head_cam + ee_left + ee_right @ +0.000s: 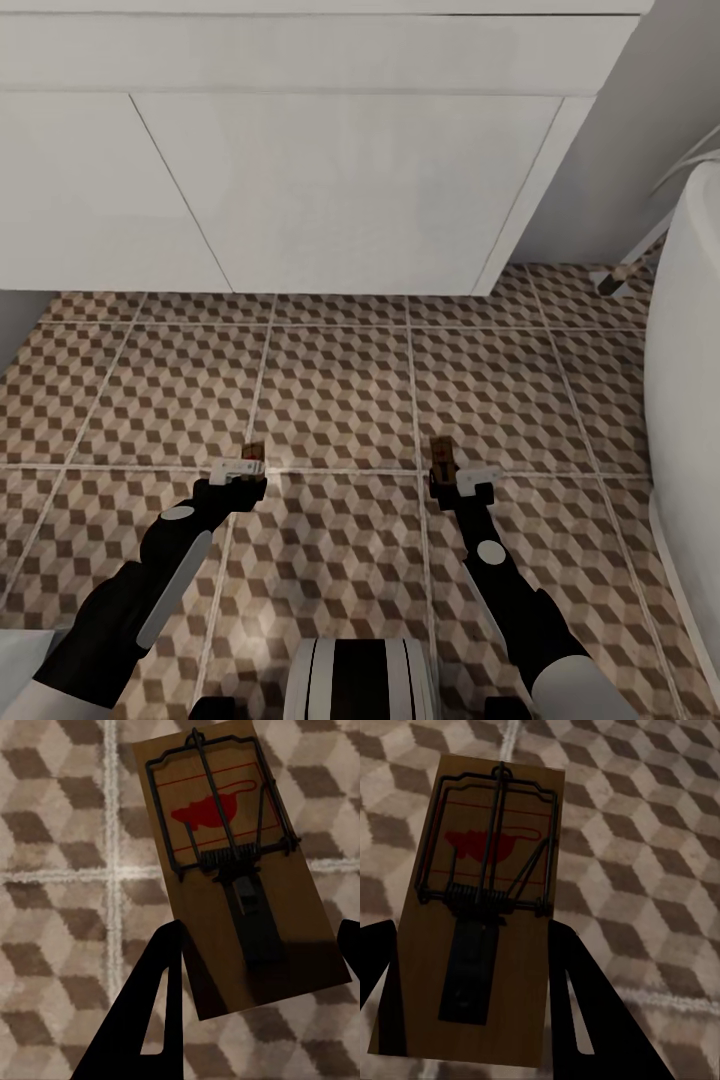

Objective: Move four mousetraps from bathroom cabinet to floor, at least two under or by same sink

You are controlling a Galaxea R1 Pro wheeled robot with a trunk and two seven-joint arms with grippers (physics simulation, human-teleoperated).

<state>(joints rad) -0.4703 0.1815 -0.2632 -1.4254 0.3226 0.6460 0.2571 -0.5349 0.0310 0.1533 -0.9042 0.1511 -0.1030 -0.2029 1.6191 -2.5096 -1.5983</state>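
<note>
Low over the bathroom floor [340,400], both arms reach forward, each with a mousetrap between its fingers. At the left, the left gripper [243,478] is clamped on the near end of the left mousetrap [254,456], which sticks out on the far side of the fingertips, above a pale grout line. From the left wrist, this mousetrap [232,862] sits flat between the two dark fingers [161,1005], its red mouse mark and spring bar toward the far end. At the right, the right gripper [458,488] is clamped the same way on the right mousetrap [442,458]. From the right wrist, that board [484,907] lies between the fingers [577,1005], tiles beyond it. Whether either board touches the tiles I cannot tell. Farther off stands the sink [300,150], its white panels facing the arms; both traps are well short of it.
</note>
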